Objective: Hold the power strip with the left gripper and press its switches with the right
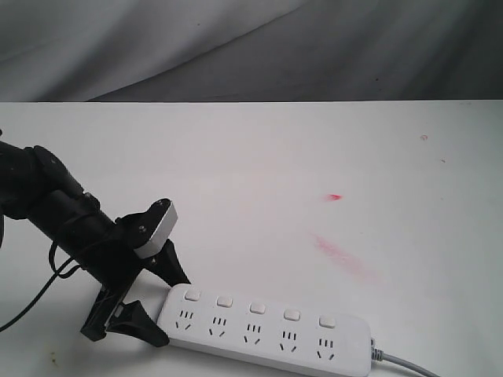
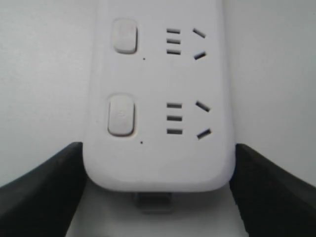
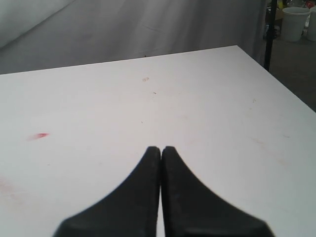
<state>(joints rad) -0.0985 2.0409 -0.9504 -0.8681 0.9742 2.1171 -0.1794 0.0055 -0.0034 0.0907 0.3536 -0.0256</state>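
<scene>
**Black Arm, Pointed Fingers**

The left arm point(image 1: 47, 204) is built from thick, shiny black parts. A grey block point(image 1: 157, 224) is fixed near its end. A thin black cable point(image 1: 27, 308) is seen beside it. The left fingers point(image 1: 145, 323) and the right fingers point(image 3: 138, 197) are shaped black, smooth and pointed, like claws.

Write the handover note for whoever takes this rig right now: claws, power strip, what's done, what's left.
Left claw: fingers against both long sides of the power strip at its cord-free end; looks gripped.
Right claw: shut, empty, over bare table; the strip is not in its view.
Strip: flat on the table, five switches facing up, grey cord at the other end.
Done: hold looks set.
Left: bring the right claw over and press the switches; whether any is already pressed cannot be told.
</scene>
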